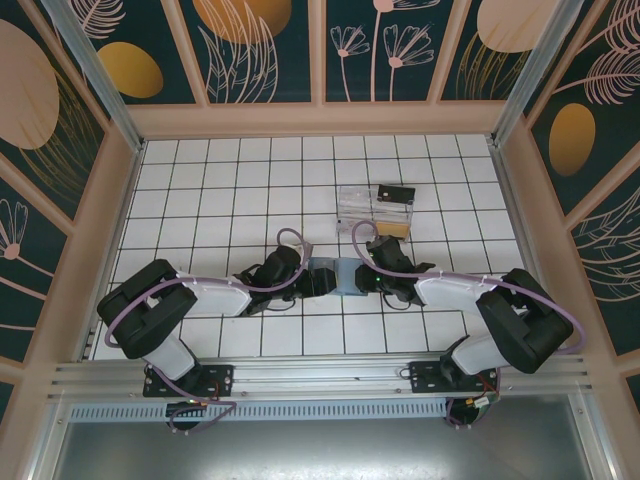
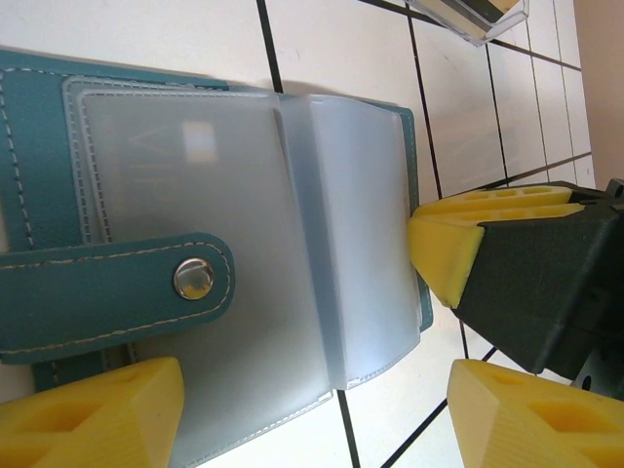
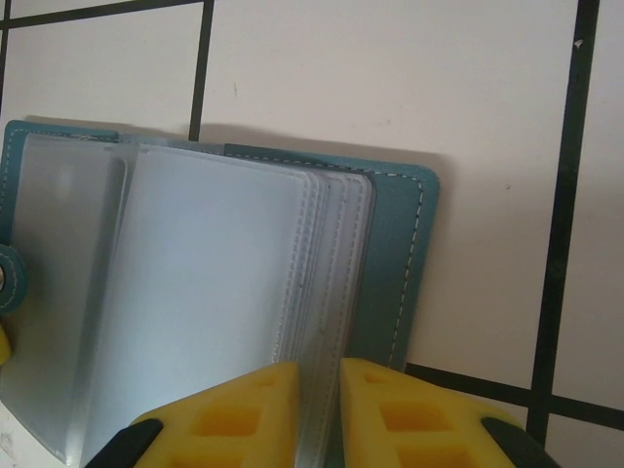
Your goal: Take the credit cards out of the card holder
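1. Writing: a faint pale mark shows through the frosted sleeve [image 2: 185, 146] of the card holder [image 1: 335, 277], but it is too blurred to read. The black card [image 1: 397, 193] beyond the holder carries a white speck too small to make out.
2. The teal card holder lies open and flat on the white tiled counter [image 1: 200, 200], between the two grippers. Its strap [image 2: 88, 292], with a metal snap stud [image 2: 193, 278], lies across one panel.
3. The left gripper [image 2: 317, 414] is spread wide and grips nothing. One yellow finger is over the holder and the other is over bare tile past its edge.
4. The right gripper [image 3: 319, 395] is nearly pressed together, with its yellow fingers slightly apart over the edges of the holder's plastic sleeves.
5. The frosted plastic hides whether cards sit inside the sleeves. Both wrist views cut off part of the holder.
6. A clear plastic box [image 1: 372, 207] stands beyond the holder, apart from it. The black card is at the box's far right corner.
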Tool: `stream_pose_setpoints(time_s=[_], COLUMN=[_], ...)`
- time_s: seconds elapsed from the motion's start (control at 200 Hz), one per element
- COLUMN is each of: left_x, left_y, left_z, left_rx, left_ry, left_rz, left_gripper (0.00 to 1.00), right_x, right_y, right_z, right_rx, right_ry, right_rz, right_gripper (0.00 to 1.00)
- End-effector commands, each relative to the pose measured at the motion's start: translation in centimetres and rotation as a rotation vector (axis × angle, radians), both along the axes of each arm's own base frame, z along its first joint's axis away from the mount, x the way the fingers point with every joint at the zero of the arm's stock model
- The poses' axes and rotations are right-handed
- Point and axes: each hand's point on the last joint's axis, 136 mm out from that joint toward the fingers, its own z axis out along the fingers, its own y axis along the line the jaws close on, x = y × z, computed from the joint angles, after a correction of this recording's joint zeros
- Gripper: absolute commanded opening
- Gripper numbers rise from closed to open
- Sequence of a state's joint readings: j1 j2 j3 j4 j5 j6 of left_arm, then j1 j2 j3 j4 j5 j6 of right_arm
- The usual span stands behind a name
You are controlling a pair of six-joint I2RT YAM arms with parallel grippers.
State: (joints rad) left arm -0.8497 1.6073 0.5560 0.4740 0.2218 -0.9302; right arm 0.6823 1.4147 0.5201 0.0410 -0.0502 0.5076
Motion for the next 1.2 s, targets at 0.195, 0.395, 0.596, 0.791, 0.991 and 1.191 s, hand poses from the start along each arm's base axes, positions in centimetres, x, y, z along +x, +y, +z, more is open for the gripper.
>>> stream_pose_setpoints(time_s=[0.195,0.395,0.596,0.791,0.991,1.191], left_x=[0.7,1.1,1.1,1.0,0.8,0.7], left_y=[0.8,1.8,1.8,1.3,1.0,0.8], left_z=[1.6,1.1,0.5,0.4,0.0,-0.7], left_rx=[0.025,0.078,0.096,0.085,0.080,0.093], left_ry=[-0.049,-0.054,-0.039,-0.034,-0.022,-0.003], left_rz=[0.044,0.087,0.082,0.062,0.046,0.035], left_gripper=[0.73,0.73,0.73,0.73,0.72,0.72], right_x=[0.0,-0.2,-0.6,-0.7,-0.7,-0.6], right_y=[-1.9,-2.4,-2.0,-1.9,-1.8,-1.7], right_z=[1.8,0.5,-1.0,-1.3,-1.2,-1.1], right_rx=[-0.031,-0.011,0.001,0.001,0.003,0.010], right_ry=[-0.038,0.002,0.039,0.045,0.047,0.046], right_rz=[-0.072,-0.083,-0.067,-0.060,-0.058,-0.061], right_gripper=[0.26,0.28,0.26,0.19,0.18,0.18])
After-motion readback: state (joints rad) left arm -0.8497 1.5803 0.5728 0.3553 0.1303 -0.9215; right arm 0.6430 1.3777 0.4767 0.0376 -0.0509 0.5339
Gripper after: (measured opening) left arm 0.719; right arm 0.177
